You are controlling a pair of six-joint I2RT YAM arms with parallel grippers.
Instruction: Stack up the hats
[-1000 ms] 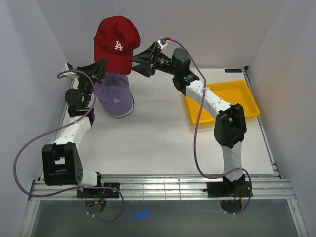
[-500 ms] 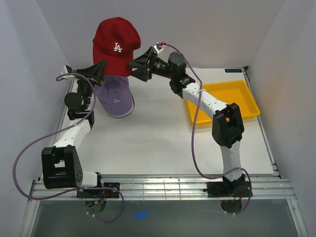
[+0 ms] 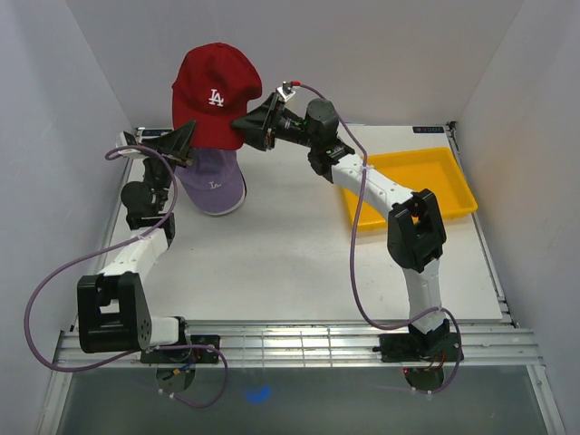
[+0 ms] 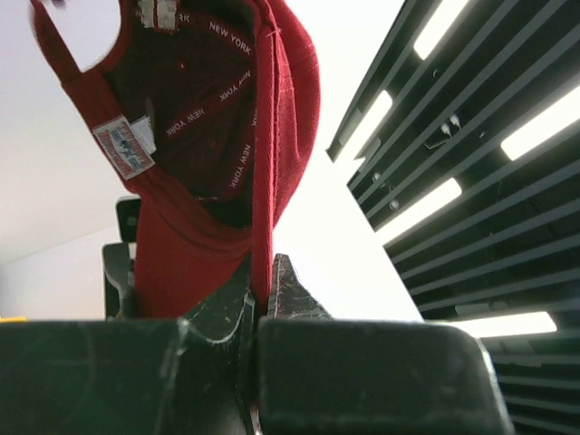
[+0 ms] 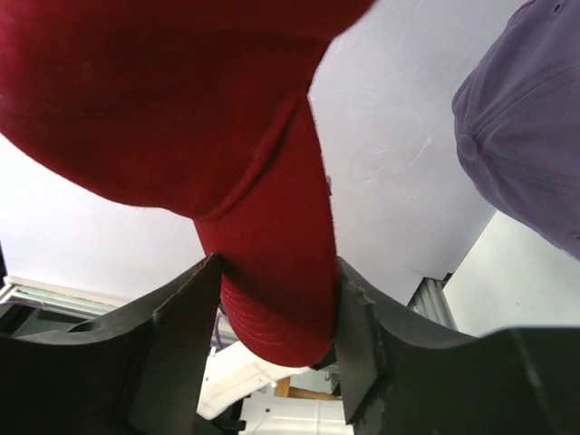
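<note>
Right fingers moved in, closing on red cap; purple cap beneath.

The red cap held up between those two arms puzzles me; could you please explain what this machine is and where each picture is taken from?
These are two robot arms bolted at the near edge of a table, each ending in a two-finger gripper. The wide picture comes from a fixed camera above and behind them. The other two come from small cameras on the wrists, looking along the fingers. The left gripper is pinched shut on the edge of the red cap, and the right gripper is closing on its brim, so only the left one holds it in the air. On the table are a purple cap, below the red one, and a yellow tray to the right.
</note>
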